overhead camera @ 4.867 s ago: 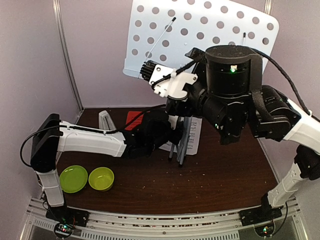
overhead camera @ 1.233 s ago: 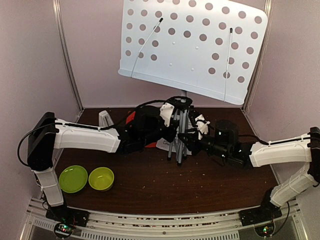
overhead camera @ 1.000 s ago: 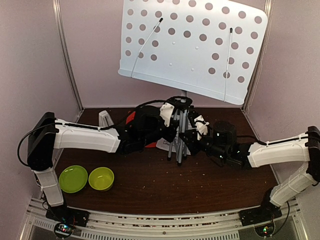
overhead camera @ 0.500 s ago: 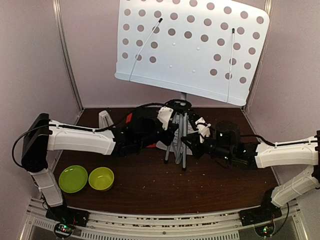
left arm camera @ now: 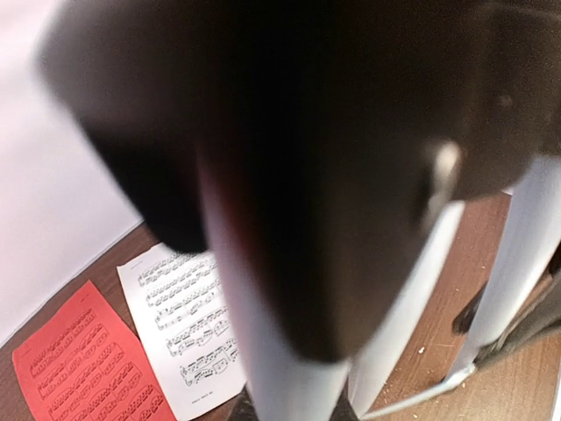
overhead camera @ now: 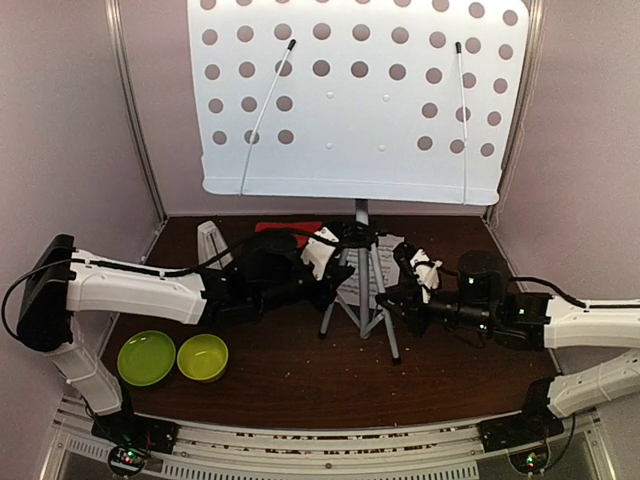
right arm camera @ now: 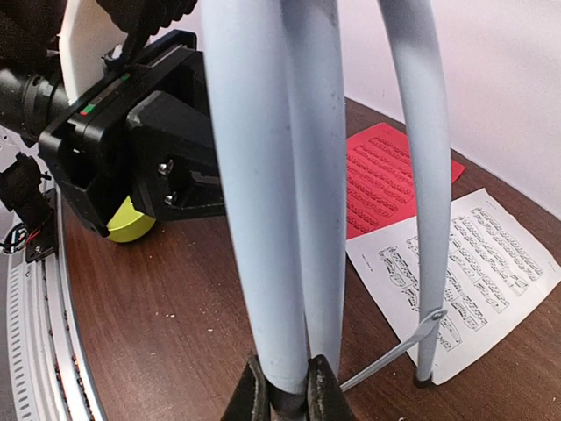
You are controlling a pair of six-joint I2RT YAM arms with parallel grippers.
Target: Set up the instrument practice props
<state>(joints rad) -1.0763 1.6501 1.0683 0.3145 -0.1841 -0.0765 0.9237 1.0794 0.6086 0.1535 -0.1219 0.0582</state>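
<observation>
The stand (overhead camera: 350, 100) is upright at the middle of the worktop (overhead camera: 300, 380). Its perforated desk fills the top of the overhead view and its tripod legs are spread below. The left hand (overhead camera: 328, 268) is closed on a leg on the left, and the right hand (overhead camera: 398, 300) is clamped on a leg on the right. In the right wrist view, that hand's fingers (right arm camera: 254, 395) pinch the leg well above its foot.

The white sheet (overhead camera: 352, 288) lies flat under the tripod, with no foot resting on it. The red sheet (overhead camera: 288, 228) lies just behind it to the left, near the back wall. The metronome (overhead camera: 209, 243) stands upright at the back left, behind the left arm.

Two green bowls (overhead camera: 146, 358) sit side by side at the near left, upright and showing plain green insides, well apart from the stand.
</observation>
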